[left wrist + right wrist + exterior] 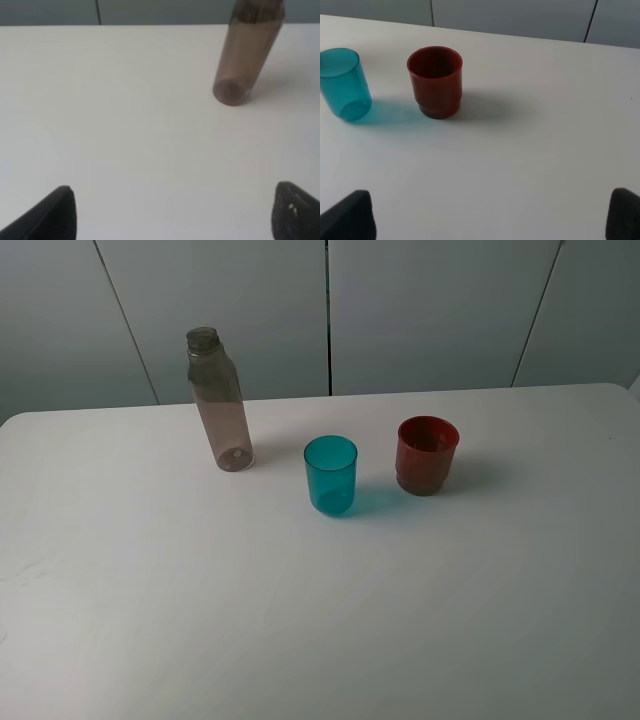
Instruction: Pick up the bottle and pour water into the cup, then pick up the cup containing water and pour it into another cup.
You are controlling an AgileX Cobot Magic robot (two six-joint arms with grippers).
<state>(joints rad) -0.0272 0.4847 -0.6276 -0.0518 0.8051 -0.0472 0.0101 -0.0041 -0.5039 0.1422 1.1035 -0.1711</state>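
Note:
The tall smoky grey-pink bottle stands upright and capless at the back left of the white table. The teal cup stands near the middle, and the dark red cup stands to its right, apart from it. Neither arm shows in the high view. In the left wrist view my left gripper is open and empty, its black fingertips far apart, with the bottle ahead of it. In the right wrist view my right gripper is open and empty, short of the red cup and teal cup.
Grey wall panels rise behind the table's far edge. Bare white tabletop lies in front of the three vessels, toward the near edge.

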